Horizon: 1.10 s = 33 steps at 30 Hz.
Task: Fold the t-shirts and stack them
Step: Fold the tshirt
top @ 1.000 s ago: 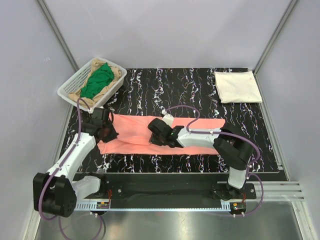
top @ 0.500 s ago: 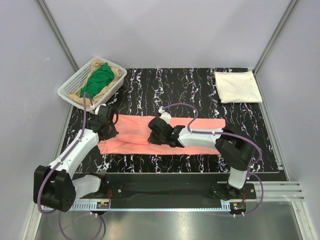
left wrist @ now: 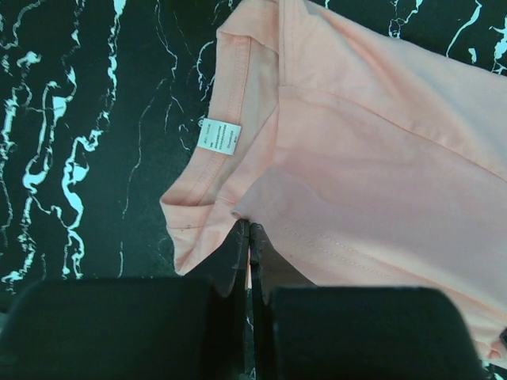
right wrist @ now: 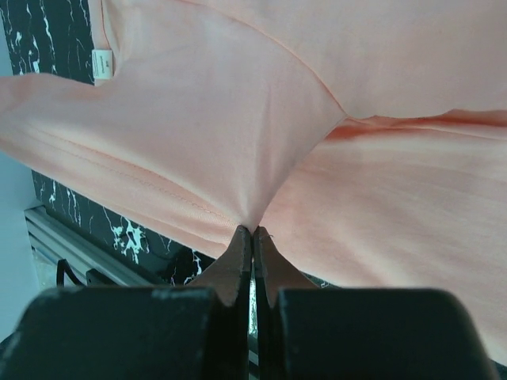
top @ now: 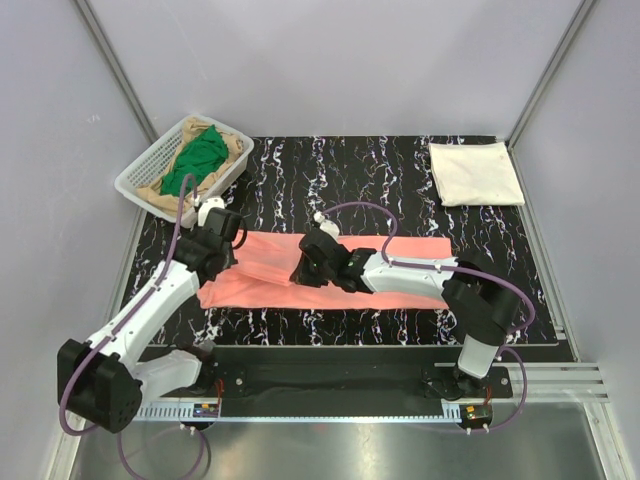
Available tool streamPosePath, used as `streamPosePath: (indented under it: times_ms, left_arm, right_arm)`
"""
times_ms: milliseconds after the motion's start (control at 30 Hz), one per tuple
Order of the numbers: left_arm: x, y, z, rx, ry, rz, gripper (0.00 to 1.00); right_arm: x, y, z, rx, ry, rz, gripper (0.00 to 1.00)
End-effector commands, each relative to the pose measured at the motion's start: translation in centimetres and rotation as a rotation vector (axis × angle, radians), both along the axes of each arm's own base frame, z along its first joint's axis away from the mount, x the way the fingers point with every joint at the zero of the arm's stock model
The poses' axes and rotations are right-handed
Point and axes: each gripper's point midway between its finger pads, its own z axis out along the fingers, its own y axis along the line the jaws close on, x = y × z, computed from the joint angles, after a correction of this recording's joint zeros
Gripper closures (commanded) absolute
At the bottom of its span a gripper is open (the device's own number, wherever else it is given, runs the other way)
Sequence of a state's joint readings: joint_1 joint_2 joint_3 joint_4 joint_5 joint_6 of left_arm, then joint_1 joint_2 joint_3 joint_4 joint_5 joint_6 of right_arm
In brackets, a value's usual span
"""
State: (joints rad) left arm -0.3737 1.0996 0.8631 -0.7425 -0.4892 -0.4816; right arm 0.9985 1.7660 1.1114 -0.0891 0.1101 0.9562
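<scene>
As I see it, L pincer (left wrist: 247,227): clamped on pink shirt (left wrist: 372,150) edge
R pincer (right wrist: 252,231): clamped on same shirt, mid-fold

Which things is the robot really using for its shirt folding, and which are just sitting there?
For the job: salmon-pink t-shirt, pinched by the left gripper and the right gripper.
Just lying about: folded cream-white t-shirt; crumpled green t-shirt and tan t-shirt; white mesh basket holding those two; black marbled mat.
</scene>
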Motion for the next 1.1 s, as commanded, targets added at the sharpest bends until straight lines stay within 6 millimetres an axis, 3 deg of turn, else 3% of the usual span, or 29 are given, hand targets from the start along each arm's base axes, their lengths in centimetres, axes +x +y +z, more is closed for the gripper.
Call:
streamPosePath:
  times_ms: [0, 100, 233, 400, 533, 667, 867, 1067]
  left_arm:
    - [1.1, 2.2, 2.7, 0.149, -0.068, 0.036, 1.0]
    - [0.6, 1.2, 1.1, 0.11, -0.019, -0.012, 1.0]
    - [-0.2, -1.5, -2.1, -0.022, 0.077, -0.082, 1.0]
    - [-0.7, -2.1, -5.7, -0.014, 0.23, -0.084, 1.0]
    - [-0.3, -2.3, -6.4, -0.003, 0.274, -0.083, 1.0]
    - [0.8, -2.2, -5.8, 0.029, 0.26, -0.086, 1.0]
    - [2.4, -2.0, -5.3, 0.073, 0.258, -0.072, 1.0]
    - [4.4, -1.9, -4.7, 0.062, 0.226, -0.008, 1.0]
  right_arm:
    - [-0.1, -0.8, -0.3, -0.042, 0.001, 0.034, 1.0]
    - [-0.1, -1.0, -1.1, -0.06, 0.004, 0.04, 1.0]
    - [-0.5, -1.2, -2.2, -0.08, 0.019, 0.061, 1.0]
    - [-0.7, -1.6, -3.3, -0.103, 0.036, 0.079, 0.99]
    - [-0.8, -1.2, -5.4, -0.12, 0.09, 0.107, 0.98]
    - [-0.4, -1.6, -6.1, -0.127, 0.106, 0.092, 0.98]
    - [1.2, -1.1, -3.8, -0.054, 0.102, 0.113, 0.97]
    - [3.1, -1.1, -3.1, -0.015, 0.11, 0.088, 0.95]
